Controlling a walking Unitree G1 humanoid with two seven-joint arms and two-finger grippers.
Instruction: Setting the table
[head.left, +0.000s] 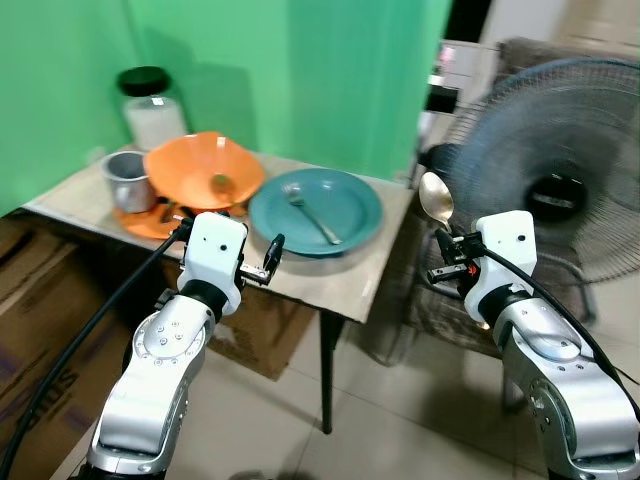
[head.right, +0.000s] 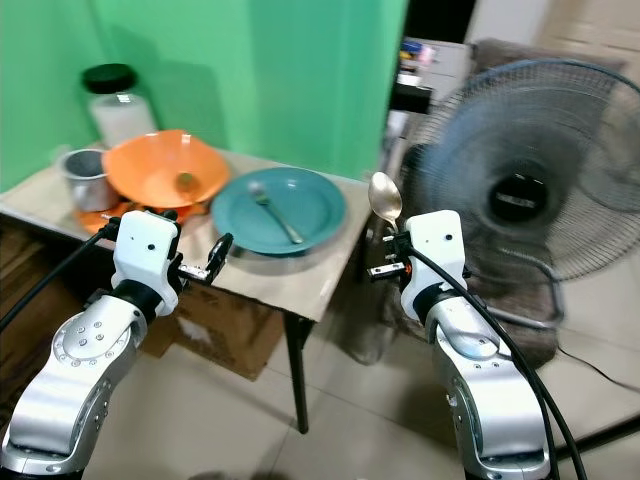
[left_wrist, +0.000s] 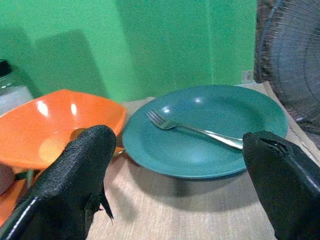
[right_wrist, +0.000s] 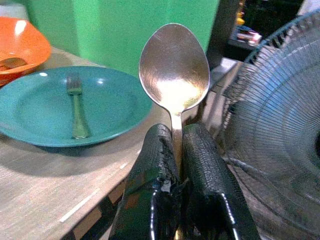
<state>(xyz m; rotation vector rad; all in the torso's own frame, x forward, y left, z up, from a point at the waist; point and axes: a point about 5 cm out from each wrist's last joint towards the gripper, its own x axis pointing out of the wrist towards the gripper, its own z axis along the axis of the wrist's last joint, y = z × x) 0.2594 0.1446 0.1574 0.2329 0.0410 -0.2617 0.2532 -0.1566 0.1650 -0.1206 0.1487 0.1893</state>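
Small wood-grain counter (head.left: 345, 290) against green wall: teal plate (head.left: 316, 211), orange bowl (head.left: 204, 171), metal cup (head.left: 128, 180), black-lidded jar (head.left: 152, 107) at the back.

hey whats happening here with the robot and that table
The robot is setting a small table. Its right pincer is shut on a spoon, held upright, bowl up, off the table's right edge near a standing fan. Its left pincer is open and empty, just in front of the teal plate, where a fork lies. Behind are an orange bowl, a metal cup and a jar.
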